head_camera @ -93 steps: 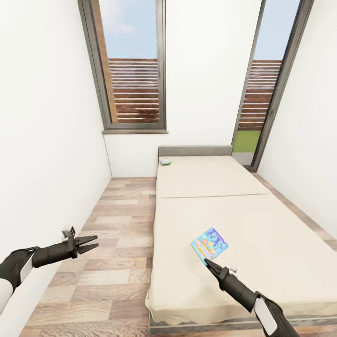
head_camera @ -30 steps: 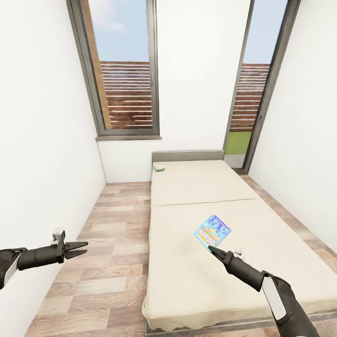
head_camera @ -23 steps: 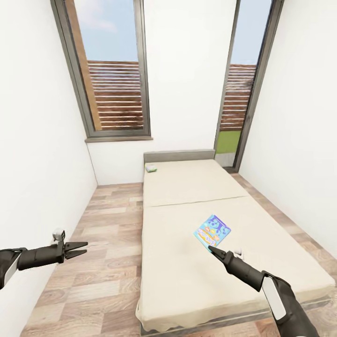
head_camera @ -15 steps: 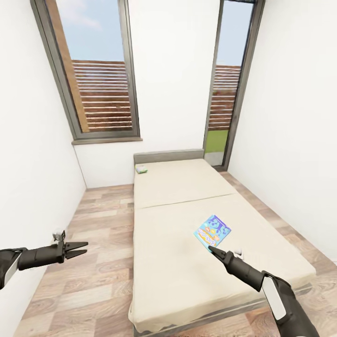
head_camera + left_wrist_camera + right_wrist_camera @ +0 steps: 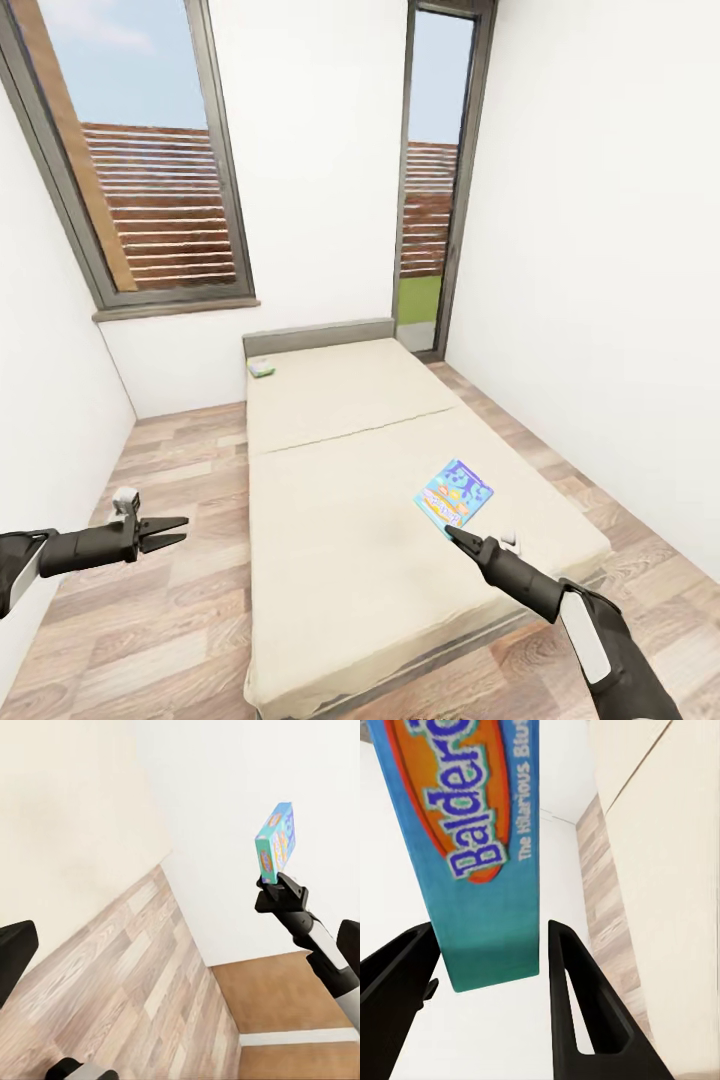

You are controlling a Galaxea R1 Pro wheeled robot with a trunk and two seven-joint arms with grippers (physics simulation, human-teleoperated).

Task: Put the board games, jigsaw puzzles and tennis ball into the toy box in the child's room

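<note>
A blue cartoon-printed board game [image 5: 455, 497] hangs tilted above the cream bed [image 5: 340, 540], with my right gripper [image 5: 447, 532] shut on its lower edge. The right wrist view has the box [image 5: 480, 832] wedged between the two dark fingers [image 5: 577, 1005]. From the left wrist view the same box [image 5: 275, 844] stands on edge above the right gripper [image 5: 270, 881]. A second small flat greenish box [image 5: 262, 368] lies at the bed's head by the grey headboard. My left gripper [image 5: 170, 530] is open over the wood floor, left of the bed, holding nothing.
White walls close in on both sides, the left one [image 5: 50, 420] near my left arm. A tall window [image 5: 150, 180] and a narrow glass door [image 5: 425, 230] stand at the far end. Wood-plank floor [image 5: 170, 470] runs along the bed's left side.
The camera has swung right, so the bed and windows slide left in the picture. The right gripper keeps the blue game lifted; both arms hold their pose.
</note>
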